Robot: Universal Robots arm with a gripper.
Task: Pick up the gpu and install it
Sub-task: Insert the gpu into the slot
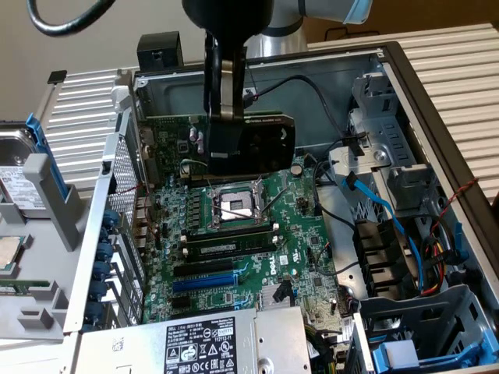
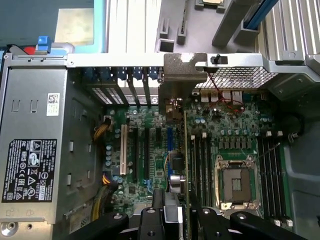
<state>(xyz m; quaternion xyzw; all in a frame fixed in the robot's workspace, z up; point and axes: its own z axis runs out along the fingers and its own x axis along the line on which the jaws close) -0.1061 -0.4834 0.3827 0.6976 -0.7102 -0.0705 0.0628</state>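
Exterior view: jaws clamped on the gpu [image 1: 261, 140], holding it upright over the far end of the motherboard [image 1: 312, 257], near the case's back wall. Card: black shroud, small label strip along the top, green board beside it. Wrist view: we see it edge-on, a thin green line ending at its metal bracket [image 2: 184, 75] by the rear frame [image 2: 115, 60]. Risks, in our judgement: the bracket snags that frame, or the edge meets a slot askew, tilting the card in the grip.

Plain beige wall [image 1: 101, 54] behind, white ribbed surface [image 1: 460, 86] on the exterior view's right, soft even light
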